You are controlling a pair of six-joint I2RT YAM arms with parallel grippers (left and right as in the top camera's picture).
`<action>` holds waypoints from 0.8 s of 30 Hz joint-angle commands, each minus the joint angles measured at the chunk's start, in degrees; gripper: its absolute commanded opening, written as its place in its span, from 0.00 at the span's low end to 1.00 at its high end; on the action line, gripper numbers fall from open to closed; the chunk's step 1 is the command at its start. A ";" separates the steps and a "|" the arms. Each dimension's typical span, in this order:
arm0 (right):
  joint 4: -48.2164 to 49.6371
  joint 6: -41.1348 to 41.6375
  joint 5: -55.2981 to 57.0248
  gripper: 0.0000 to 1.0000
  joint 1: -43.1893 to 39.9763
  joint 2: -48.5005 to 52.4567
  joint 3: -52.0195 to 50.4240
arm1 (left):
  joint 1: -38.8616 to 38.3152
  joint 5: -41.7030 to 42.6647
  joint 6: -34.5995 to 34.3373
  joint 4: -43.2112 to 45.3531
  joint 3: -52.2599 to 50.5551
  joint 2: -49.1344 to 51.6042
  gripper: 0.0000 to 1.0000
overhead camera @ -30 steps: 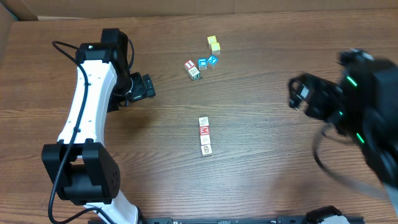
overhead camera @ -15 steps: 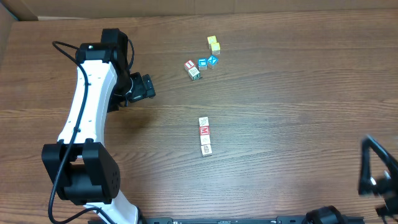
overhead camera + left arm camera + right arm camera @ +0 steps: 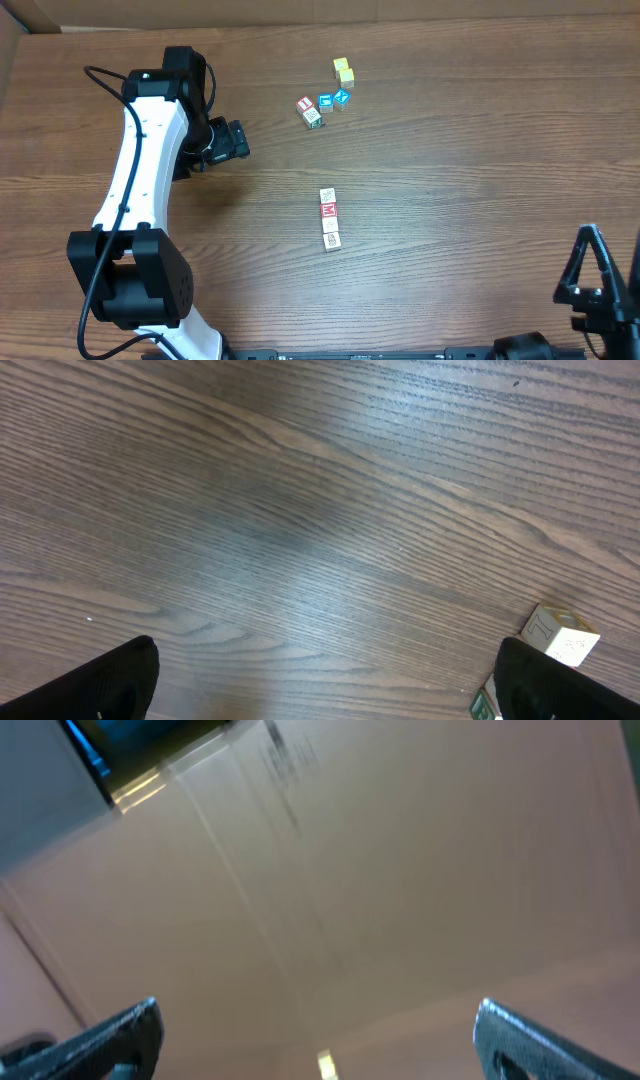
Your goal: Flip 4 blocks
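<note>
Seen from above, a brown wooden desk (image 3: pixel 470 150) carries two groups of small blocks. Near the middle of the desk, a short straight line of blocks (image 3: pixel 329 218) runs from the far side toward the near side, each touching the next; one of them shows a red M (image 3: pixel 328 210). Closer to the far edge sits a loose cluster: a red-bordered block (image 3: pixel 305 104), a green-printed block (image 3: pixel 313 118) just beside it, and two blue-printed blocks (image 3: pixel 333 100). Two plain yellow cubes (image 3: pixel 344 71) touch each other just beyond the cluster.

The white left arm (image 3: pixel 140 170) reaches in from the near left corner. The left gripper (image 3: pixel 240 140) hangs over bare wood, left of the cluster and apart from it. The right gripper (image 3: pixel 605 285) stands at the near right corner, well apart from every block.

The left wrist camera adds detail the overhead view lacks: its two dark fingertips (image 3: pixel 120 680) sit spread wide at the bottom corners with nothing between them. A pale block with a faint letter (image 3: pixel 560 635) lies at the lower right, with a sliver of a green-printed block (image 3: pixel 484 706) beside it.

The right wrist camera points away from the desk at a blurred brown panel (image 3: pixel 400 870). Its fingertips (image 3: pixel 110 1040) also stand wide apart, holding nothing.
</note>
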 commanded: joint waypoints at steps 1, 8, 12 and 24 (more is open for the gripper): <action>9.44 -2.08 -1.44 1.00 -0.20 -4.09 -8.20 | -0.04 -0.55 -0.20 0.07 -0.07 0.09 1.00; 39.30 -8.92 -7.61 1.00 -0.20 -9.77 -25.29 | -0.04 -0.55 -0.20 0.04 -0.07 0.09 0.99; 52.22 -9.90 -7.56 1.00 -0.22 -10.49 -32.92 | -0.04 -0.55 -0.20 0.07 -0.07 0.09 1.00; 56.19 -9.84 -7.61 1.00 -0.20 -10.49 -47.10 | -0.04 -0.55 -0.20 0.07 -0.07 0.09 1.00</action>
